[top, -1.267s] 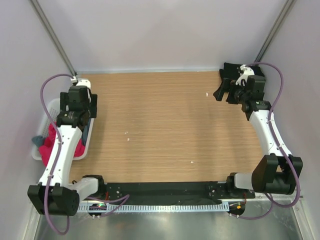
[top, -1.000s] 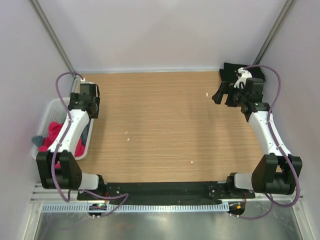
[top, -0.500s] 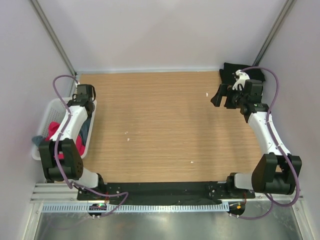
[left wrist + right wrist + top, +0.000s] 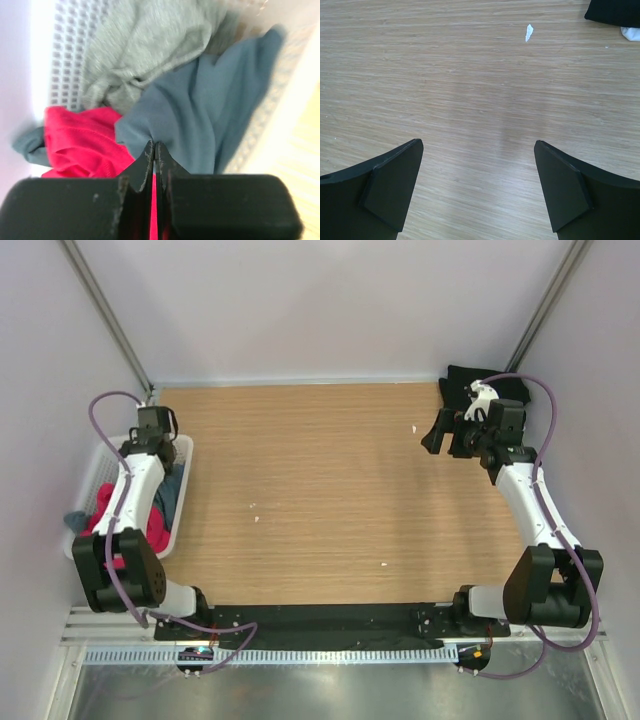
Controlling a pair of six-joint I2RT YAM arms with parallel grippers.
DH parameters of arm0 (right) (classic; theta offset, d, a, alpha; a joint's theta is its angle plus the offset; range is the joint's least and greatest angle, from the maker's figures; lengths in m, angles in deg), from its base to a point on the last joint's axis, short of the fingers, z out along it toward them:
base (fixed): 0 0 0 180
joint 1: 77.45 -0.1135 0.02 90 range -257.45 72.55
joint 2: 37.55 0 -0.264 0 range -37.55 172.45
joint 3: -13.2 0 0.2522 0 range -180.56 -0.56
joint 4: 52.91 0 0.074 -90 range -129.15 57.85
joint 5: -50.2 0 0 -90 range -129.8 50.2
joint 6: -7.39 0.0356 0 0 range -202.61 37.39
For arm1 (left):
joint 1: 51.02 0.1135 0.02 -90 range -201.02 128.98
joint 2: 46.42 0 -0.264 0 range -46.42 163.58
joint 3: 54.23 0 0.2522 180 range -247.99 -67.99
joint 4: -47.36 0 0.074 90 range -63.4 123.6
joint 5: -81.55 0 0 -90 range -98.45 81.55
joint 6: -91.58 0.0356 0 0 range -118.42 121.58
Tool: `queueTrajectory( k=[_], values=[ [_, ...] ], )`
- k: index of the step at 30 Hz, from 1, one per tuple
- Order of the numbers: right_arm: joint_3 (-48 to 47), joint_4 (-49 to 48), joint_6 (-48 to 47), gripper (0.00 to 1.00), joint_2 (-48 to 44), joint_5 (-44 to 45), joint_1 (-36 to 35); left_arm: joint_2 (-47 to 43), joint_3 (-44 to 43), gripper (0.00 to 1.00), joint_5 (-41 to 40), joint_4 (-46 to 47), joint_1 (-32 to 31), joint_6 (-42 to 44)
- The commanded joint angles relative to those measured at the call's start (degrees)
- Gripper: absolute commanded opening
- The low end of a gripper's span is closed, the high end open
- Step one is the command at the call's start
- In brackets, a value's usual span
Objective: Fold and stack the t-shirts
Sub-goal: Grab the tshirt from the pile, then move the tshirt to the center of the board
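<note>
Three t-shirts lie heaped in the white basket (image 4: 100,455) at the table's left edge: slate blue-grey (image 4: 200,120), bright pink (image 4: 80,135) and light grey (image 4: 140,45). My left gripper (image 4: 154,147) reaches down into the basket and is shut on a puckered edge of the blue-grey t-shirt (image 4: 173,490). Pink cloth shows below the jaws. A black t-shirt (image 4: 470,385) lies at the table's far right corner. Beside it, my right gripper (image 4: 435,430) hovers open over bare wood, with nothing between its fingers (image 4: 395,175).
Basket walls (image 4: 65,55) close in around the left gripper. A few white scraps (image 4: 529,32) lie on the wooden table (image 4: 330,490), one near the right gripper. Walls stand at the back and on both sides.
My left arm has dipped into the basket, and its jaws have closed on the blue-grey t-shirt. The right arm has hardly moved.
</note>
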Motion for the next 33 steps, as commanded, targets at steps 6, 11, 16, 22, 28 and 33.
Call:
queueTrajectory(
  k=[6,11,16,22,28,33],
  values=[
    [-1.95,-0.75,-1.66,1.00,-0.17,0.64,-0.01,-6.16,-26.46,0.00,9.07,-8.55,0.12,-5.27],
    [-3.09,0.31,-1.31,1.00,2.12,-0.41,-0.01,-6.77,-26.42,0.00,9.51,-10.50,0.12,-5.20],
    [-3.19,0.22,-1.83,1.00,2.12,1.87,-0.01,-8.11,-29.09,0.00,14.45,-6.89,-2.77,-4.50],
    [-2.40,0.49,-3.06,1.00,3.00,2.14,0.17,4.02,-63.67,0.00,7.76,-11.37,-6.12,-2.30],
    [-1.43,0.49,-4.21,1.00,3.62,2.14,0.70,8.60,-76.76,0.00,7.85,-8.31,-9.26,-2.21],
    [-1.86,0.57,-4.21,1.00,4.23,2.22,0.79,7.81,-72.20,0.00,3.82,-5.14,-25.08,5.69]
  ],
)
